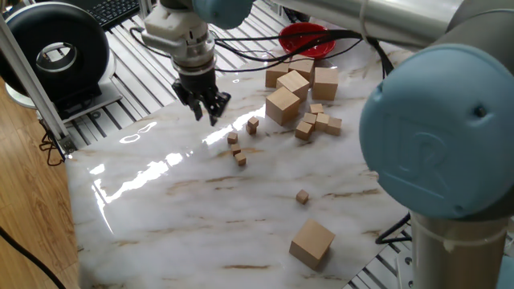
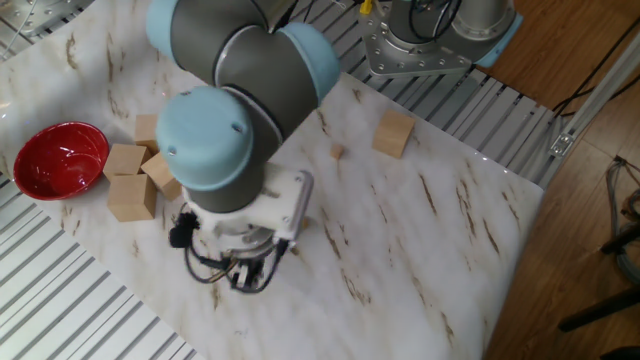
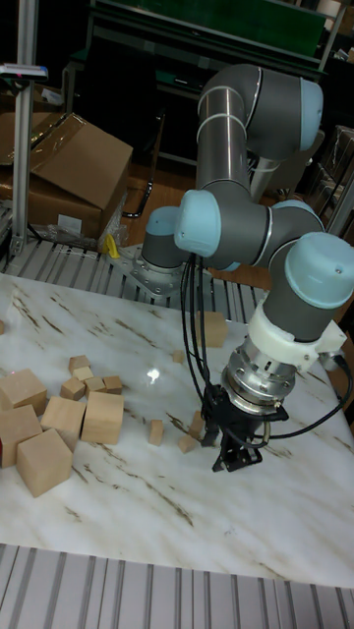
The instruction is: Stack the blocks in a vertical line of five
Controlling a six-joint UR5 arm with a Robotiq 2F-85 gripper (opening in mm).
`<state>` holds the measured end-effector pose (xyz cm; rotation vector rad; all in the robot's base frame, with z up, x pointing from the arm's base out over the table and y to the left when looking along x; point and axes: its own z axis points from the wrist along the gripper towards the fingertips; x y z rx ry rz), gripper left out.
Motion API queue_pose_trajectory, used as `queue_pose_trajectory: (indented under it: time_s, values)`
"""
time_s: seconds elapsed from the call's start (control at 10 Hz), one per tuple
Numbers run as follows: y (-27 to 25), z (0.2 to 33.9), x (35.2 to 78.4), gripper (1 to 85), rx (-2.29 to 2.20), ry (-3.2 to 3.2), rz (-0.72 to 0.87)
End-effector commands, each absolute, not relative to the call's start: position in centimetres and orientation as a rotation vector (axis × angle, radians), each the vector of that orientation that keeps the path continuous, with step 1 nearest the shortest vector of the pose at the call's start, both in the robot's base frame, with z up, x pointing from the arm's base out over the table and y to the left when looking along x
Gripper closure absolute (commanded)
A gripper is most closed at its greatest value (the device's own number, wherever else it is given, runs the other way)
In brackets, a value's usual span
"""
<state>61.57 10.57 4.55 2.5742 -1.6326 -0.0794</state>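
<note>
Gripper: gripper (image 1: 207,110) hangs above the table (image 1: 161,209), jaws nearly wide open, holding nothing
Blocks: small blocks (image 1: 235,148) lie loose just right and nearer of the jaws; one more (image 1: 302,197) sits well apart, near right
Stack: not begun, I judge

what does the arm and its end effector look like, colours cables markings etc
The arm is made of grey metal tubes with light-blue caps on rounded joints; one cap in one fixed view bears an embossed UR logo. A white collar and a ribbed silver ring sit at the wrist. The end effector is small, black and two-fingered. Black cables loop loosely along the forearm down to it.
</note>
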Motion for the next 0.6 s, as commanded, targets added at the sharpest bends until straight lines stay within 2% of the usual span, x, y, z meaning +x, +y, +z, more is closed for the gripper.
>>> queue_pose_trajectory:
  time_s: [0.0, 0.2, 0.5]
  values:
    - [8.4, 4.1, 58.7, 40.0, 2.579, -1.493, -0.011]
    - [7.5, 3.2, 57.3, 40.7, 2.626, -1.494, 0.005]
    - [5.9, 2.4, 57.6, 43.7, 2.653, -1.489, 0.069]
